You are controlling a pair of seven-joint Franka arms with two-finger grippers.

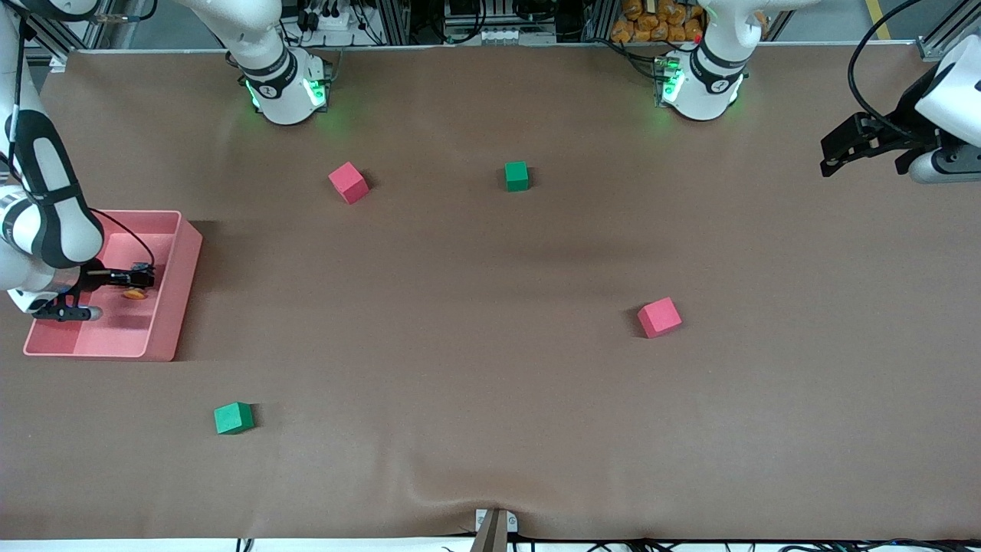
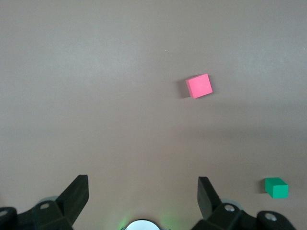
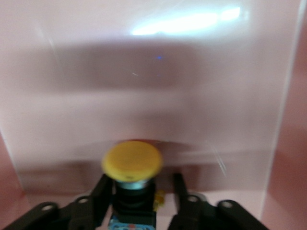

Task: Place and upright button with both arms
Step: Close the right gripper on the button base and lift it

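The button (image 3: 132, 160) has a round orange cap on a black body and lies in the pink tray (image 1: 175, 295) at the right arm's end of the table; its cap (image 1: 136, 294) shows there. My right gripper (image 3: 141, 181) is down in the tray with its fingers on either side of the button's body. One finger (image 3: 106, 187) is against the body, and the other finger (image 3: 177, 184) stands a narrow gap off it. My left gripper (image 1: 831, 157) waits open and empty above the left arm's end of the table, its fingers (image 2: 76, 191) wide apart.
Red cubes (image 1: 349, 182) (image 1: 659, 317) and green cubes (image 1: 516, 175) (image 1: 233, 418) are scattered on the brown table. The left wrist view shows a red cube (image 2: 199, 86) and a green cube (image 2: 276, 187). The tray's walls stand close around my right gripper.
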